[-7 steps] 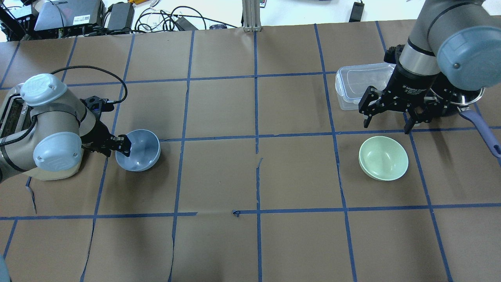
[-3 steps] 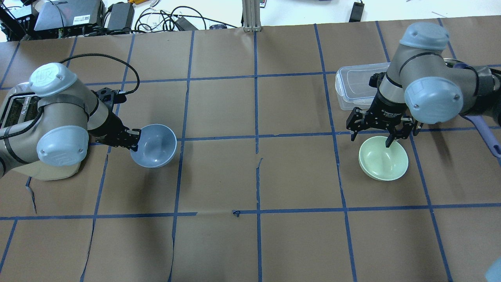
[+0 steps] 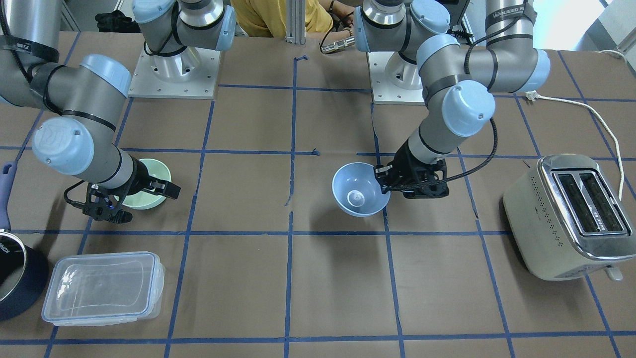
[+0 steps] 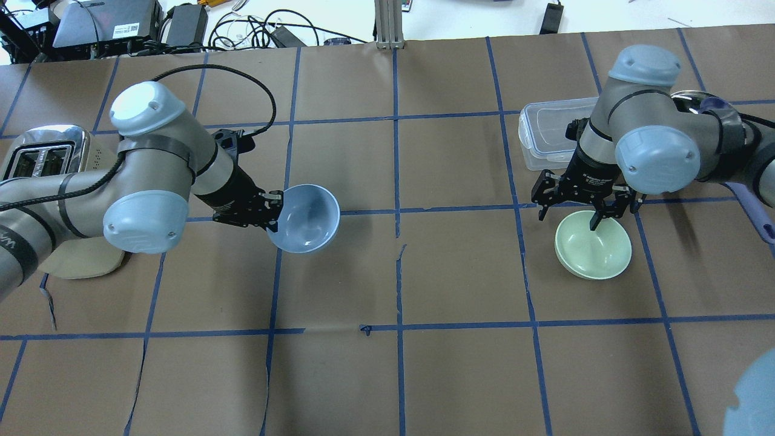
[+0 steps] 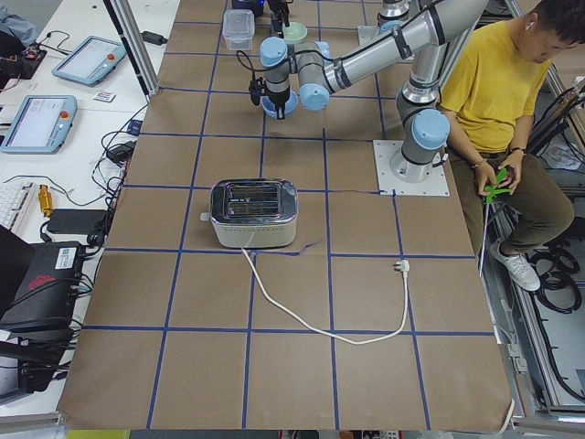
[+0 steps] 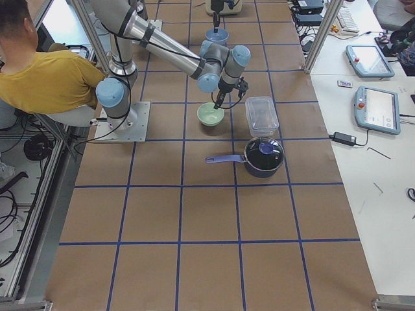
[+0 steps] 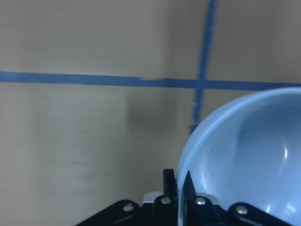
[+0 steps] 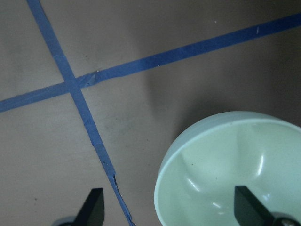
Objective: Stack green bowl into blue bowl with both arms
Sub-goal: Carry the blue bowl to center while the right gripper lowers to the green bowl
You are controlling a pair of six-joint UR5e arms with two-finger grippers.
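Note:
The blue bowl (image 4: 309, 219) hangs tilted above the table, left of centre, gripped at its rim by my left gripper (image 4: 277, 212). The left wrist view shows both fingers pinched on the blue bowl's rim (image 7: 249, 160). It also shows in the front view (image 3: 358, 193). The green bowl (image 4: 596, 251) sits on the table at the right. My right gripper (image 4: 568, 222) is open and low over its far rim, one finger above the bowl's inside and one above the outside. The right wrist view shows the green bowl (image 8: 230, 174) between the spread fingers.
A clear lidded container (image 4: 548, 130) stands just behind the right gripper. A dark blue saucepan (image 3: 15, 273) is at the far right by the right arm. A toaster (image 3: 571, 214) stands at the robot's left with its cord trailing back.
The left arm has carried the blue bowl rightward toward the table's centre. The right gripper has come down from beside the container to the green bowl's rim and stayed open.

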